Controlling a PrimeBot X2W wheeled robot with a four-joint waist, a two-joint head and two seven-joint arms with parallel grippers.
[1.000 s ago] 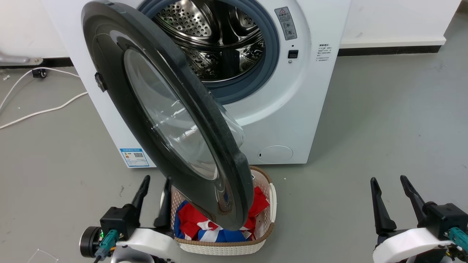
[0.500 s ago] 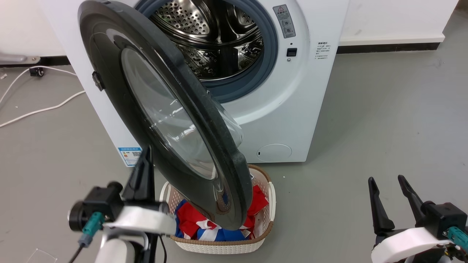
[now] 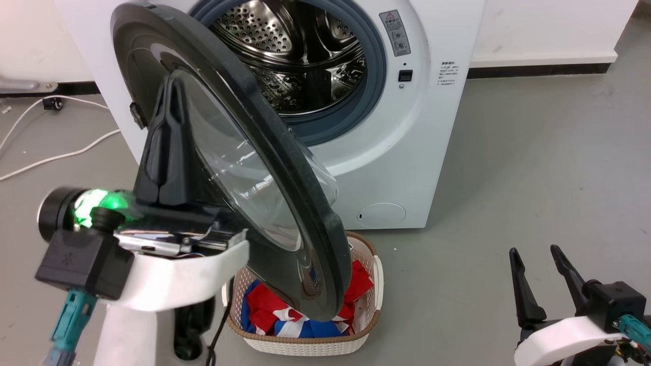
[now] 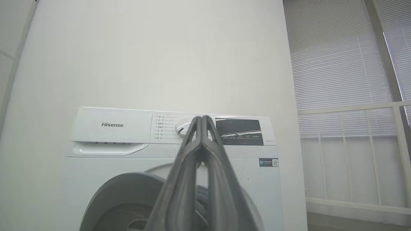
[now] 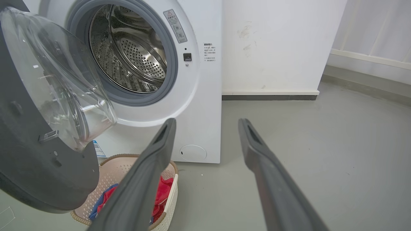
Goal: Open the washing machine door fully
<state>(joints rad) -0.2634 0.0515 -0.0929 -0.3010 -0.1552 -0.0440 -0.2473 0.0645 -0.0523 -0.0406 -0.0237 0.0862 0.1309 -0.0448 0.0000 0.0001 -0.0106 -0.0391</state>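
Round glossy black glass-windowed washing machine door (image 3: 244, 168) part-open, hanging out from white front-loading washing machine (image 3: 407, 152) | left gripper (image 3: 170, 84) jaws together by door's outer face, contact unclear | right gripper (image 3: 534, 249) jaws apart, empty | to-do: swing wider

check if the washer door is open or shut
Open, partway: the door stands swung out from the washing machine, baring the drum.

On the head camera my left tool (image 3: 170, 86) and its pale forearm (image 3: 168, 284) cover the lower left rim of the washing machine door (image 3: 285, 168); I cannot tell whether they touch it. The door hides half the laundry basket (image 3: 305, 346). Print on the warning label (image 3: 397, 33) is too small to read.
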